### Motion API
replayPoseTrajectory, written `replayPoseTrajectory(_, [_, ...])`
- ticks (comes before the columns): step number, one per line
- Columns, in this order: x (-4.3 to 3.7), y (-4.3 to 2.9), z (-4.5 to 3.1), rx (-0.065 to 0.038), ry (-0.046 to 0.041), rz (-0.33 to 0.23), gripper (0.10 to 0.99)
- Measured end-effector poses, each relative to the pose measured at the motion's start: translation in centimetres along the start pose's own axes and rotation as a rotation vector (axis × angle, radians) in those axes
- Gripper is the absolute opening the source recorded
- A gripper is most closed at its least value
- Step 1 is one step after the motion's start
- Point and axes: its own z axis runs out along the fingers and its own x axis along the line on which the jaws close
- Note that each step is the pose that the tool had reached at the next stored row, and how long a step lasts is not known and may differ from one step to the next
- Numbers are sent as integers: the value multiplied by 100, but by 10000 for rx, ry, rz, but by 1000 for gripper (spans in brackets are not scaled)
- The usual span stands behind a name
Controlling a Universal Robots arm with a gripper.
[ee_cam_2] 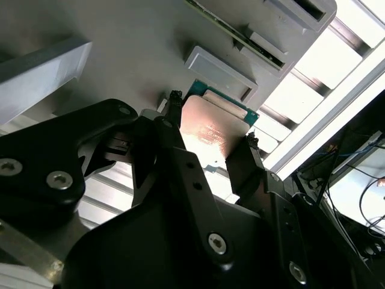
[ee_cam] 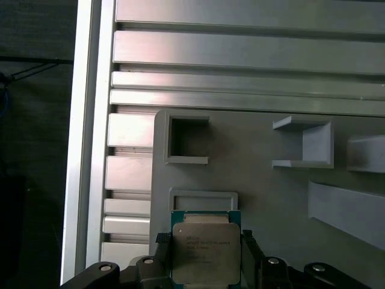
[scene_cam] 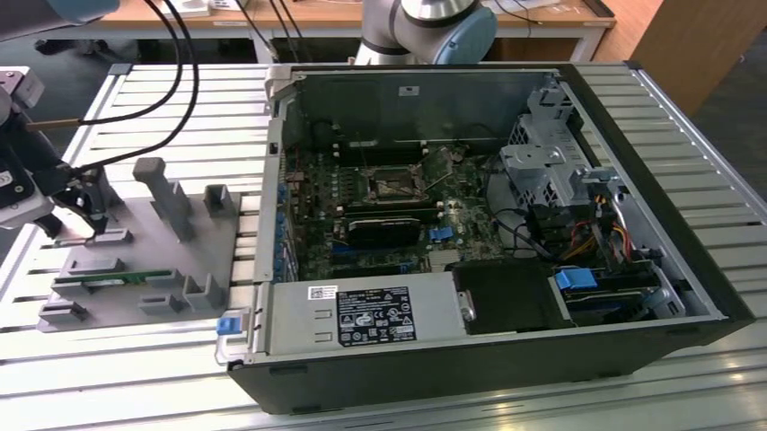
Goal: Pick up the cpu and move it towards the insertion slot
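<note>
The cpu is clamped by opposite sides between the fingers of the gripper. It is held at the edge of the grey tray.

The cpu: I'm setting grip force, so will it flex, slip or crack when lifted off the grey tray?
Probably stiff: the cpu is a flat metal-topped plate. Its shiny lid may be slippery, yet the fingers clamp its edges. Likely light, being thin.

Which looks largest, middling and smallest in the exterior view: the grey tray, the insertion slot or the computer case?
Largest to smallest:
1. computer case
2. grey tray
3. insertion slot
The gaps are wide, so camera distance leaves no doubt.
</note>
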Motion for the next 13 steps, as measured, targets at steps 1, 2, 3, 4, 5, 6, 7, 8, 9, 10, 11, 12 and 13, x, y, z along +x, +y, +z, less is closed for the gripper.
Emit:
replayPoseTrajectory(1, [0, 0, -5, 0, 0, 0, 541])
replayPoseTrajectory(2, [0, 0, -11, 0, 1, 0, 541])
replayPoseTrajectory(3, [0, 1, -16, 0, 0, 0, 541])
replayPoseTrajectory(4, [0, 1, -22, 0, 1, 0, 541])
replayPoseTrajectory(5, [0, 1, -27, 0, 0, 0, 541])
replayPoseTrajectory(6, [0, 1, -33, 0, 1, 0, 541])
replayPoseTrajectory(7, [0, 2, -39, 1, 1, 0, 541])
replayPoseTrajectory(8, [0, 2, -45, 0, 1, 0, 541])
replayPoseTrajectory(9, [0, 2, -52, 0, 0, 0, 541])
replayPoseTrajectory(10, [0, 3, -58, 1, 1, 0, 541])
replayPoseTrajectory(11, [0, 3, -63, 0, 0, 0, 541])
replayPoseTrajectory(12, [0, 3, -69, 0, 0, 0, 541])
replayPoseTrajectory(13, [0, 3, -74, 0, 0, 0, 541])
